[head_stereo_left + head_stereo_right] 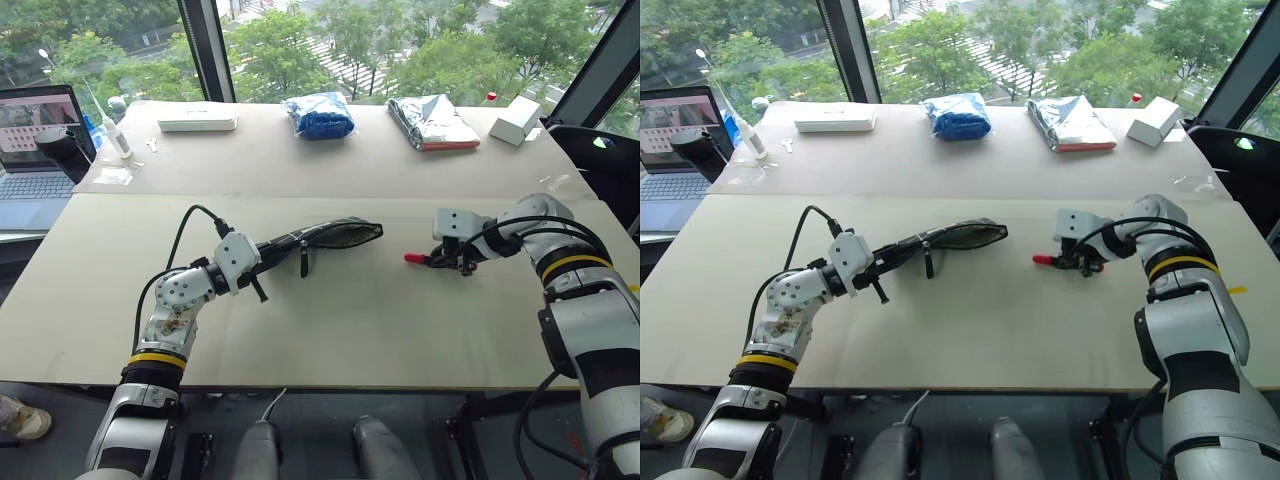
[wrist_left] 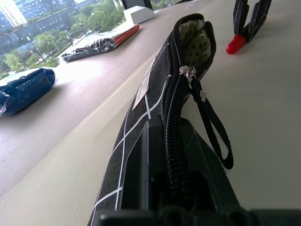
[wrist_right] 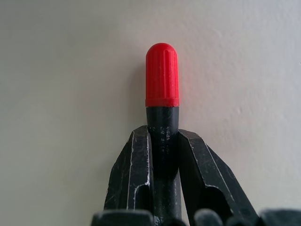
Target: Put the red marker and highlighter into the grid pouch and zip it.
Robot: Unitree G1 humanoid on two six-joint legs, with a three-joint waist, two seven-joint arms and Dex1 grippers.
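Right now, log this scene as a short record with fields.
left hand: shut on the grid pouch, held above the table
pouch mouth: open, facing the right hand
right hand: shut on the red marker, red cap pointing toward the pouch
highlighter: not seen
far edge: blue packet, silver packet, white box

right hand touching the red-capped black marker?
Touching. Right wrist view: both fingers of the right hand press the red-capped black marker barrel.
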